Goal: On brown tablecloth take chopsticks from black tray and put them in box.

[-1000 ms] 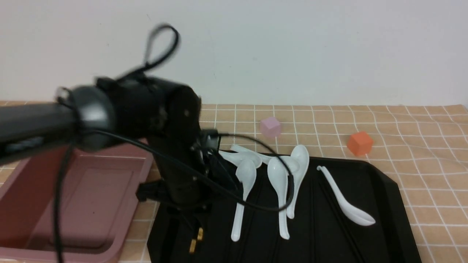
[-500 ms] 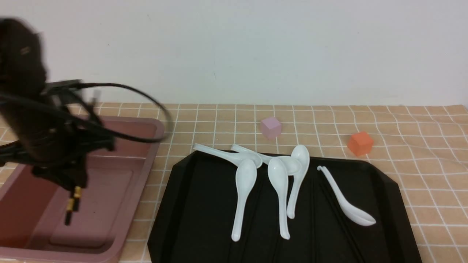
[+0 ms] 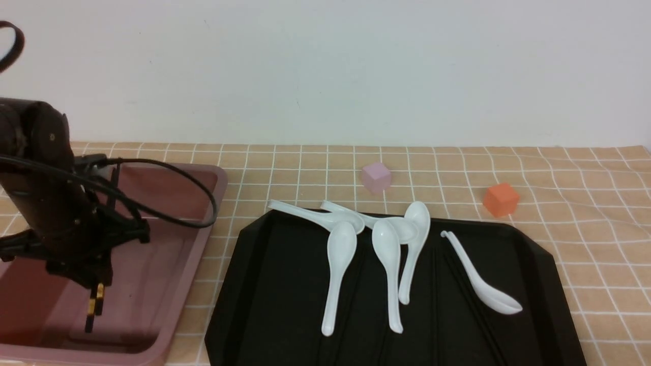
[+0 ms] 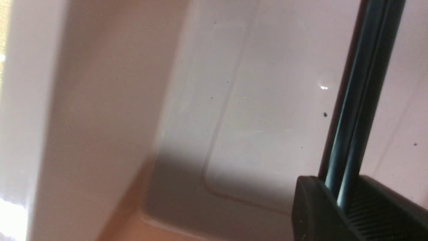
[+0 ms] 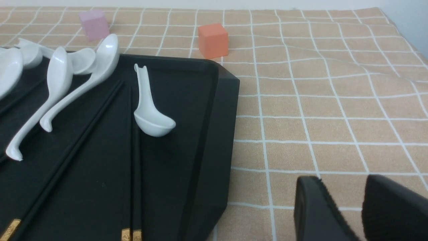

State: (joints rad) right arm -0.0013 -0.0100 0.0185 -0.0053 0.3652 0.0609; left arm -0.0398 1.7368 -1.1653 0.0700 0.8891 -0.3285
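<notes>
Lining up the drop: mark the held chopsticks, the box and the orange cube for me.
held chopsticks (image 3: 91, 306), front view, gold band near lower end.
box (image 3: 216, 177), front view, far right rim corner.
orange cube (image 3: 501, 200), front view, front face.

Plain whitish wall (image 3: 356, 71) behind — soft, even light.

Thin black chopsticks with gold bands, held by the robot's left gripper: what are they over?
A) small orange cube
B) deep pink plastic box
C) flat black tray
B: the left gripper holds the thin black chopsticks above the deep pink plastic box.
</notes>
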